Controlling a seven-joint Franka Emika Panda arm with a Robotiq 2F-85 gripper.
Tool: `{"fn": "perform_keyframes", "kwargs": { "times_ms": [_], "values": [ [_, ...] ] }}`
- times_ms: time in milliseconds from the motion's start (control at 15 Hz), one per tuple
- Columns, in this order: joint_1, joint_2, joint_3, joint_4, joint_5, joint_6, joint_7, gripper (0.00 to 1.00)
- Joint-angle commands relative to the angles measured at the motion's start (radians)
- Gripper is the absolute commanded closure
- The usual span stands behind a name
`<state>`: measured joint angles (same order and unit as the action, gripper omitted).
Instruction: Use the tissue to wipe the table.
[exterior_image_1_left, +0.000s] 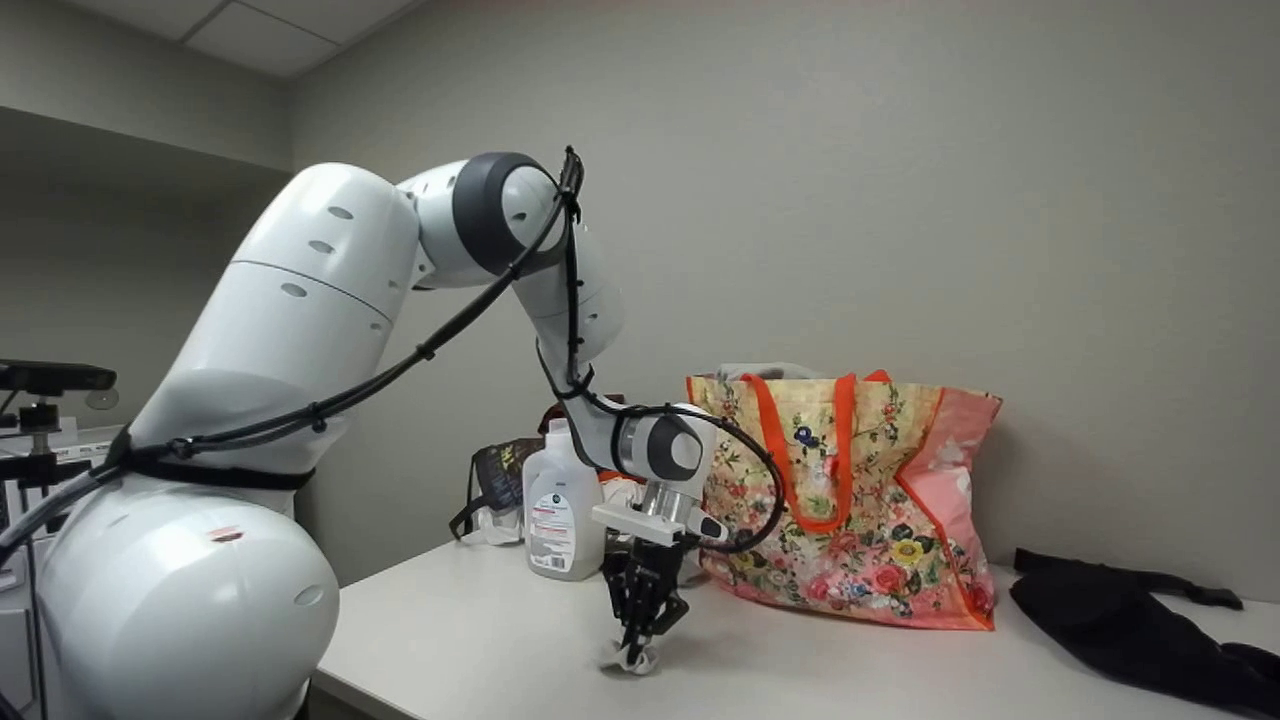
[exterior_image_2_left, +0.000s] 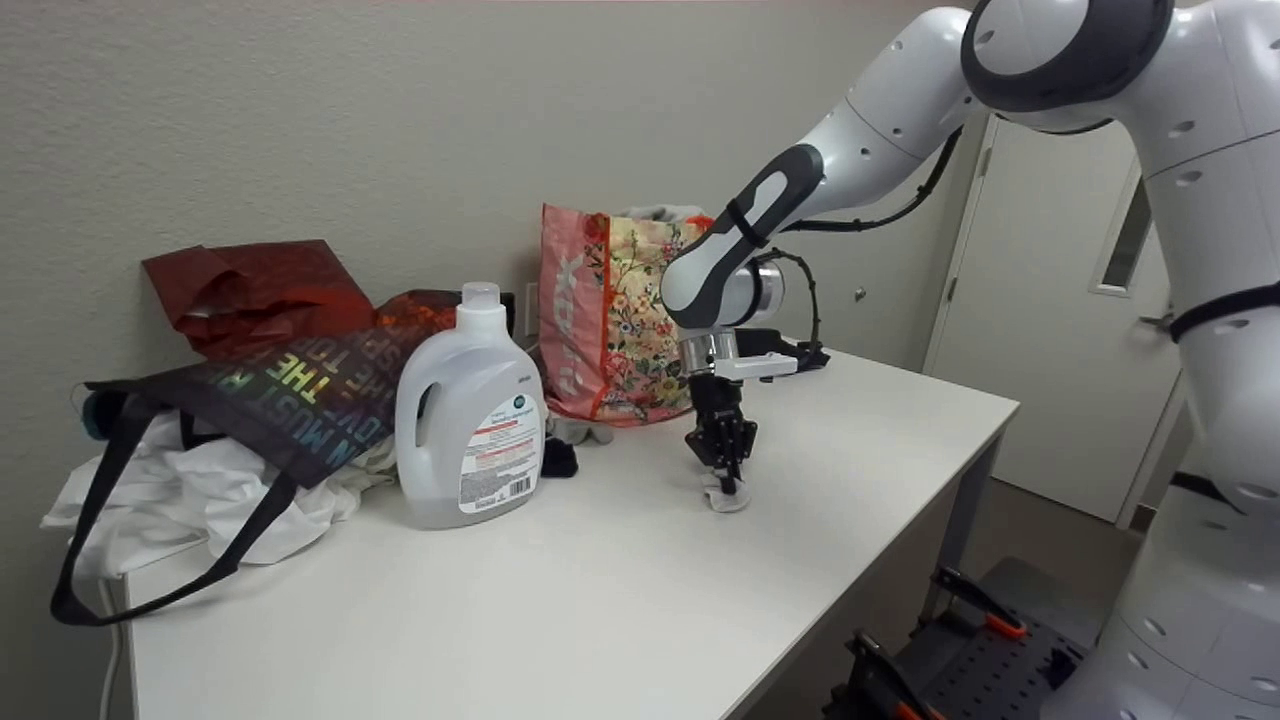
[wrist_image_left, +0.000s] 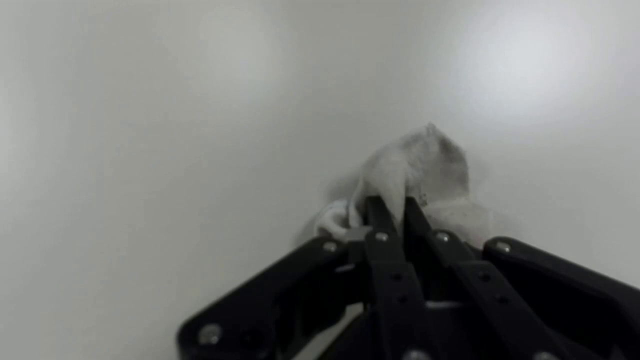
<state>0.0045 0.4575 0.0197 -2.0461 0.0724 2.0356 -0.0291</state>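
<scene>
The tissue (wrist_image_left: 445, 170) is held by the gripper (wrist_image_left: 395, 205): in the wrist view the jaws are drawn together on a fold of it, with loose parts showing to either side. The pick-up step is therefore judged complete.

In both exterior views the tissue is located in front of the floral bag (exterior_image_1_left: 870, 510), on the side away from the wall (exterior_image_1_left: 900, 220), and apart from the bag. Contact with the surface (exterior_image_2_left: 600, 600) appears to be made; the pressure applied cannot be read.

Wiping is judged to be either under way or about to be started; which of the two cannot be determined from stills. No spill, crumb or mark is made out on the surface, so a wiped patch cannot be told from an unwiped one. Coverage is recorded as unknown.

Remaining, by judgement: strokes along the stretch in front of the floral bag, then release of the tissue. A bottle (exterior_image_2_left: 455, 430) is found to one side of the bag and a black cloth (exterior_image_1_left: 1105, 620) to the opposite side; neither is touched by the tissue, and both should be avoided if wide strokes are made.
</scene>
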Motion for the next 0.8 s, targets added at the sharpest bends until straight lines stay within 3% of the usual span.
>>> {"fn": "perform_keyframes", "kwargs": {
  "times_ms": [0,133,333,733],
  "values": [
    [-0.018,-0.051,-0.063,-0.088,-0.06,0.034,0.041,0.98],
    [-0.031,-0.058,-0.096,-0.1,-0.08,0.07,0.069,0.98],
    [-0.06,-0.068,-0.105,-0.111,-0.022,0.153,0.088,0.98],
    [-0.054,-0.069,-0.03,-0.13,0.143,0.262,0.074,0.98]
  ]
}}
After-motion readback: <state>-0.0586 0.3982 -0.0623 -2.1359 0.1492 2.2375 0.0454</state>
